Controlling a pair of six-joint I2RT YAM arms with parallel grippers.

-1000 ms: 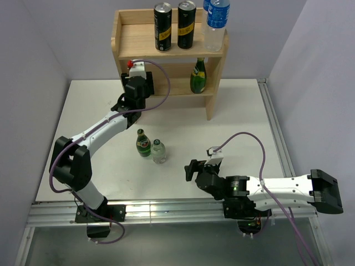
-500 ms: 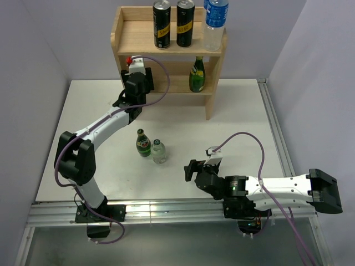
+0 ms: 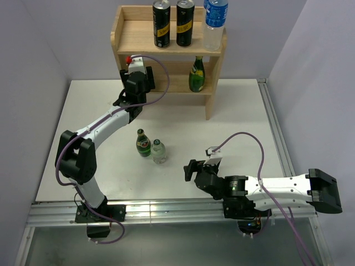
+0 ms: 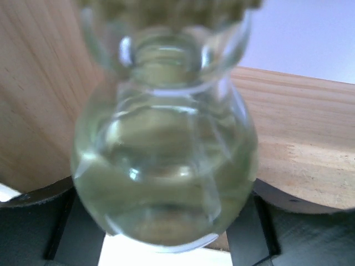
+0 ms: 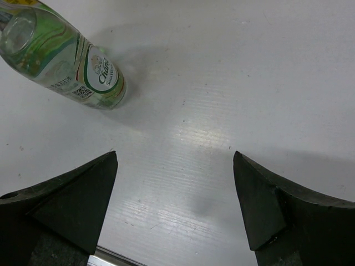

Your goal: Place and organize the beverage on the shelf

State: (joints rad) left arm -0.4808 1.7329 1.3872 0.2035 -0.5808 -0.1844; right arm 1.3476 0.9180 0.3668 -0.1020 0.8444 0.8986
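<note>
The pale wooden shelf point(image 3: 127, 39) stands at the back. Its upper board holds two black cans point(image 3: 161, 23) and a clear water bottle point(image 3: 214, 25). A green bottle point(image 3: 196, 73) stands on the lower board. My left gripper point(image 3: 133, 73) is at the left end of the lower board, open at a clear glass bottle point(image 4: 166, 166) that fills the left wrist view, with shelf wood point(image 4: 299, 138) behind it. A green bottle point(image 3: 143, 143) and a clear bottle point(image 3: 159, 151) stand on the table. My right gripper point(image 3: 191, 169) is open and empty, just right of them.
The white table point(image 3: 244, 122) has a raised metal rail point(image 3: 274, 133) along its right side and grey walls around it. In the right wrist view point(image 5: 175, 199) the clear bottle with a green label point(image 5: 66, 61) sits ahead and to the left of the open fingers.
My left gripper has moved slightly farther toward the shelf's lower board with the clear bottle, then held still. The right arm has not moved.
</note>
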